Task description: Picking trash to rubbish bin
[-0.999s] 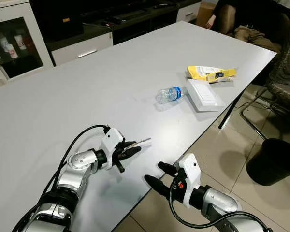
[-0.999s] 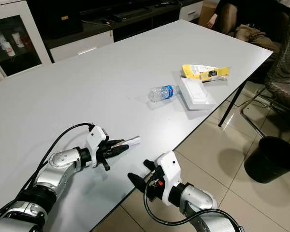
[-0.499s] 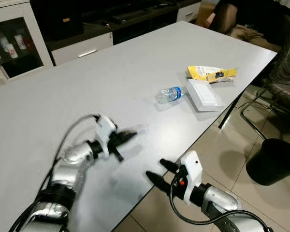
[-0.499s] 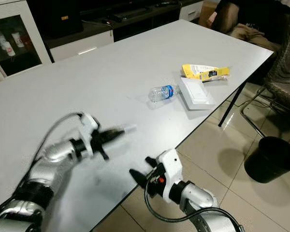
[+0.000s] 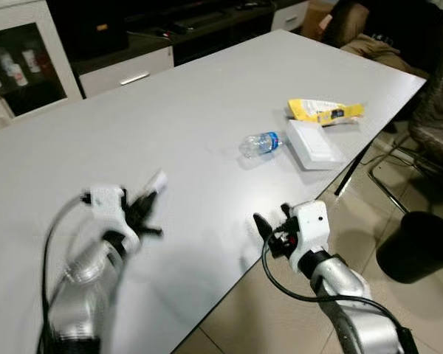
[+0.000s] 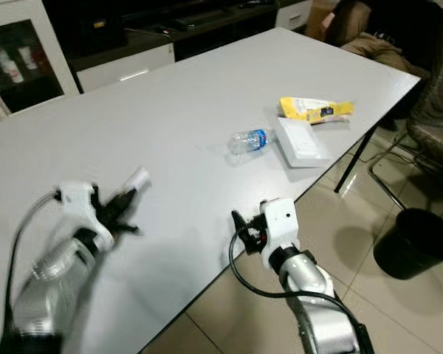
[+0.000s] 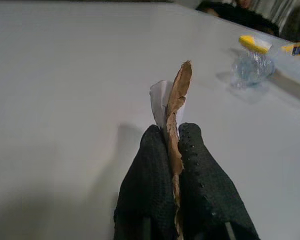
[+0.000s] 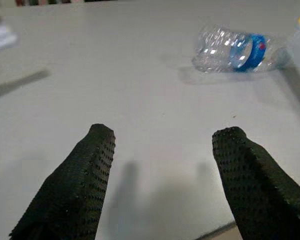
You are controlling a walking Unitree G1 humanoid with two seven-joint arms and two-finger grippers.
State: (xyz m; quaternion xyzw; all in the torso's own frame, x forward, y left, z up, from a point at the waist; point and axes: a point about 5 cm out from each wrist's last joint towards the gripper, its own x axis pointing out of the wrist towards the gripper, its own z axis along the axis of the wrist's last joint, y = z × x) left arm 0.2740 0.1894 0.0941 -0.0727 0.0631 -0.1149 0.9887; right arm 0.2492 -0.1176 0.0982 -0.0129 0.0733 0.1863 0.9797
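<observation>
My left gripper [image 5: 149,198] hangs blurred above the near left part of the white table [image 5: 133,110], shut on a thin brown and white paper scrap [image 7: 176,95] that sticks up past its fingertips [image 7: 190,135]. At the table's front edge my right gripper [image 8: 162,140] stands open with nothing between its fingers, pointing across the tabletop. A crushed clear plastic bottle [image 5: 262,143] with a blue label lies further out on the table. A yellow snack packet [image 5: 323,110] lies beyond it near the right edge. The black rubbish bin [image 5: 421,247] stands on the floor to the right.
A flat white box [image 5: 314,144] lies between the bottle and the yellow packet. A person [image 5: 369,29] sits at the table's far right corner, with a chair [image 5: 435,140] along the right side. Cabinets [image 5: 29,66] line the back wall. Tiled floor [image 5: 340,221] lies between table and bin.
My left gripper has lifted the paper scrap off the table and swung it up and to the left. My right gripper has risen and turned to point further out across the tabletop.
</observation>
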